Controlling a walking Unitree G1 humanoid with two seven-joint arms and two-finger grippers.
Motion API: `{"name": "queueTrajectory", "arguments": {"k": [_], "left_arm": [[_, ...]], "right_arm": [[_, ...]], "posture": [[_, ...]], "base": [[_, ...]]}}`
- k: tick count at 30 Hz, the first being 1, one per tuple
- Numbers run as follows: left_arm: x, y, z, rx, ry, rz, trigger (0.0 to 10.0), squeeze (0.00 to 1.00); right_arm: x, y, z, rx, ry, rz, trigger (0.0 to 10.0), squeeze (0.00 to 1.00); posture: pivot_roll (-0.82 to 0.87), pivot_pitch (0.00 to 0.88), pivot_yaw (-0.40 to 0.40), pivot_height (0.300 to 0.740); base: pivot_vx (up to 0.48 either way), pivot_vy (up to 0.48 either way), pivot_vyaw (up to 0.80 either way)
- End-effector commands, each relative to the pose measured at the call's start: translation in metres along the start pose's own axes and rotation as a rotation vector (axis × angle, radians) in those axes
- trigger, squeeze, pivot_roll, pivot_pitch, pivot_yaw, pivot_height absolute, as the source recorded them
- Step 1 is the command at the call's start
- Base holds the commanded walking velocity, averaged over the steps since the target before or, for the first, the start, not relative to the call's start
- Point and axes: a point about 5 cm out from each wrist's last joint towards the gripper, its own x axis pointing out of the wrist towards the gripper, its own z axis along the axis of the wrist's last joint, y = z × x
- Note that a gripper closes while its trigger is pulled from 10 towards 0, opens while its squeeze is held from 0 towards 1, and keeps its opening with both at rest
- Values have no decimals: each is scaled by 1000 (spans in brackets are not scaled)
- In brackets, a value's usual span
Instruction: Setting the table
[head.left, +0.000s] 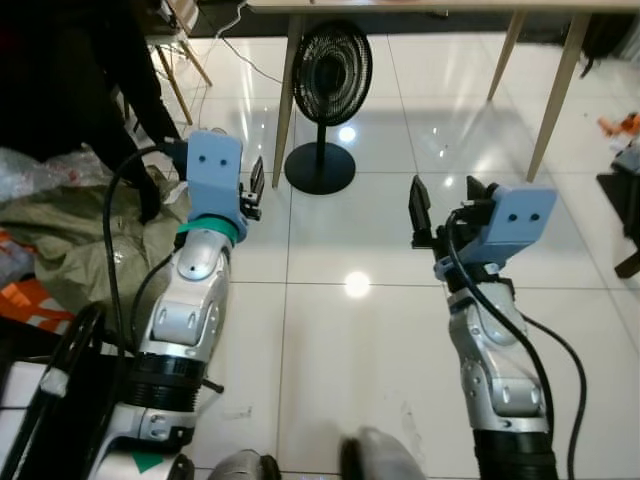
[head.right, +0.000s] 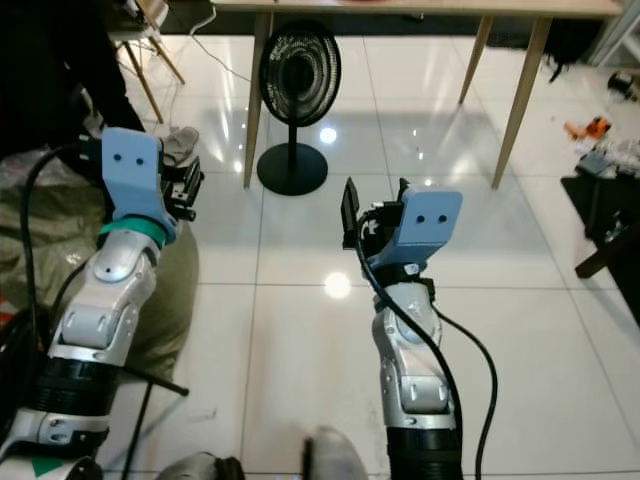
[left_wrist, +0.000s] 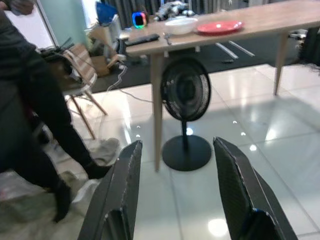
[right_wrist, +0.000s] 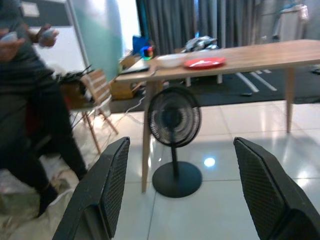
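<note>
A long wooden table (left_wrist: 270, 17) stands ahead across the tiled floor. At its near end lie a red plate (left_wrist: 219, 26) and a white bowl (left_wrist: 181, 25), with a dark remote (left_wrist: 141, 39) beside them. The plate (right_wrist: 204, 62) and bowl (right_wrist: 171, 60) also show in the right wrist view. My left gripper (head.left: 255, 187) is raised in front of me and open, with nothing between its fingers. My right gripper (head.left: 447, 200) is held up at the same height, also open and holding nothing. Both are well short of the table.
A black pedestal fan (head.left: 330, 100) stands on the floor by the table's near leg (head.left: 286, 100). A person in dark clothes (head.left: 60, 70) stands at my left, near a wooden chair (left_wrist: 80, 65). An olive cloth heap (head.left: 60, 240) lies at left. White tiles (head.left: 350, 350) stretch ahead.
</note>
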Motion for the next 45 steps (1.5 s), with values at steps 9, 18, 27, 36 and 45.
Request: {"name": "queueTrajectory", "arguments": {"k": [9,18,27,36,45], "left_arm": [[0,-6,-1,-1,6,-20,10000,0],[0,-7,-1,-5,9,-21,10000,0],[0,-9,-1,-5,5,-31,10000,0],[0,-8,0,-3,6,-32,10000,0],[1,-8,0,-1,9,-30,10000,0]], "right_arm": [[-1,-4,-2,7,13,-12,10000,0],[-1,-4,-2,9,17,-8,10000,0],[-1,-4,-2,11,18,-6,10000,0],[0,-3,-2,8,10,-6,10000,0],[0,-3,-3,23,23,-12,10000,0]], "posture": [[-115,9,103,740],[-115,4,101,740],[-114,1,99,740],[-113,2,102,740],[-110,9,103,740]], "base": [[0,0,-356],[0,0,0],[0,0,-356],[0,0,-238],[0,0,-800]]}}
